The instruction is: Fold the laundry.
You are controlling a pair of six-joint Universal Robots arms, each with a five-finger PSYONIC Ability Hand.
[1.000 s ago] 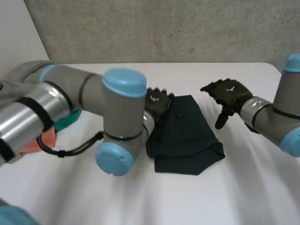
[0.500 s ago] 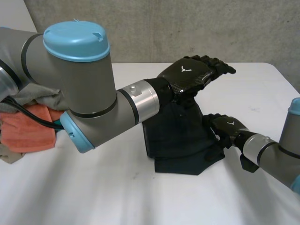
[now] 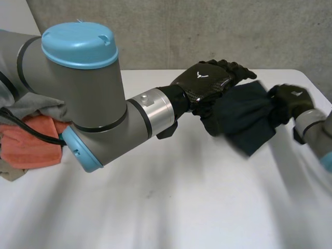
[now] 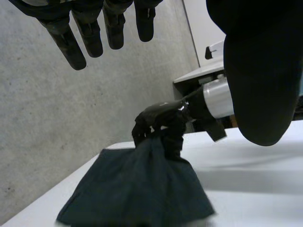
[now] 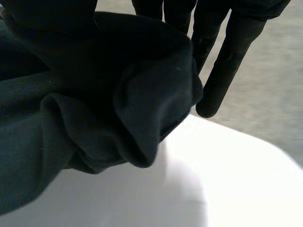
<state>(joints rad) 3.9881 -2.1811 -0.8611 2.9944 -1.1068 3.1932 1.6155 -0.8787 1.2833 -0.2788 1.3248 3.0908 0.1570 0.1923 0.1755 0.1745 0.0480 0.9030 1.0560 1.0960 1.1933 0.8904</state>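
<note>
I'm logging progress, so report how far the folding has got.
Done: nothing lies folded on the table. In hand: the right robot hand grips a bunched end of the dark cloth and holds it up; the left robot hand is open beside it. Left: folding that cloth, then the pile.

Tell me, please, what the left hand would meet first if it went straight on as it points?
Probably nothing close: the left hand, fingers straight, aims at the concrete wall. The dark cloth, bunched in the right hand, lies to its palm side, seemingly off that line; depth is unclear.
</note>
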